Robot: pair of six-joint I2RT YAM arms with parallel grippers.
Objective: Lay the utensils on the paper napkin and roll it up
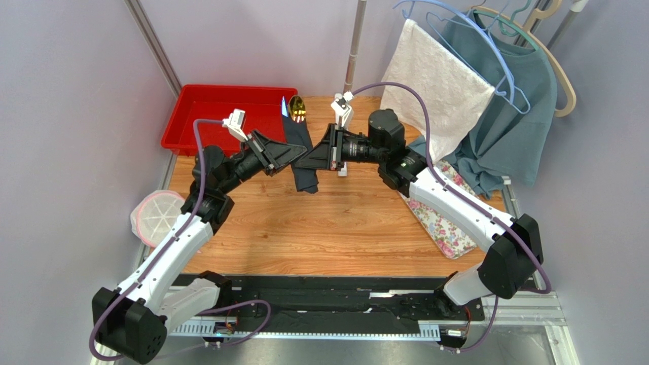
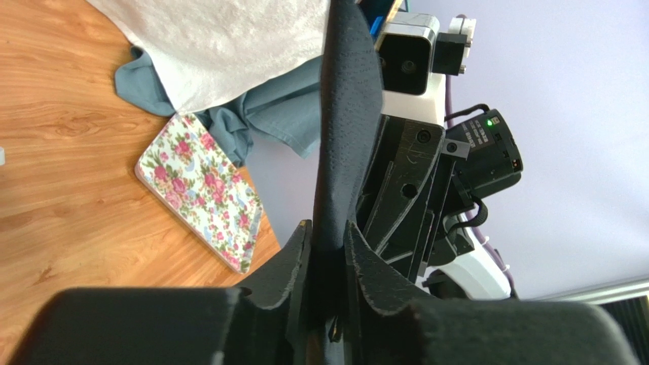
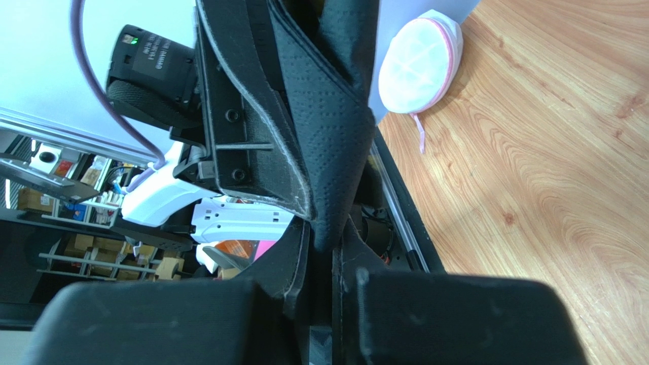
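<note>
Fingers of the left gripper are clamped on the paper napkin; the right gripper pinches the same black sheet from the opposite side, its fingers closed on it; the napkin hangs between both arms above the desk; a gold end of the utensils shows just above its top edge, beside the red tray.

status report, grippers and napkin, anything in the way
Left gripper and right gripper both shut on paper napkin. Napkin held above table. Gold utensil end just above it. Floral mat off aside.
</note>
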